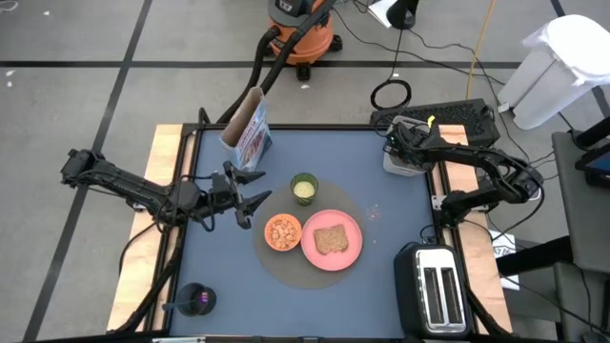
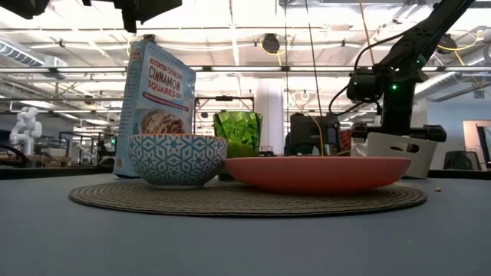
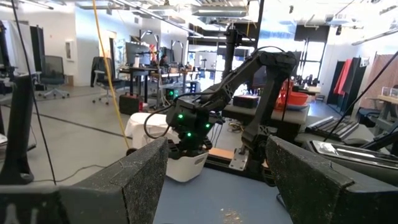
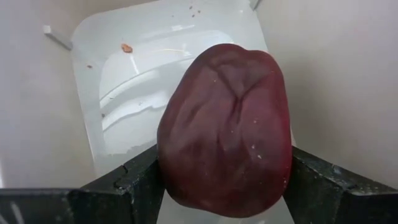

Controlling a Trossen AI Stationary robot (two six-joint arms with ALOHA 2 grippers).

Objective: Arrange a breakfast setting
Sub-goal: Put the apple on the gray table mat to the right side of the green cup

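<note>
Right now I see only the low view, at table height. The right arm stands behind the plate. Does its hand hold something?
Observer: Yes. The right hand is shut on the dark-red fruit, over a white container.
Operator: I see only the rim of the plate. Is food on it?
Observer: A toast slice lies on the pink plate.
Operator: And the left hand? It is cut off at the top of my picture.
Observer: The left hand is open and empty, between the cereal box and the bowl.
</note>
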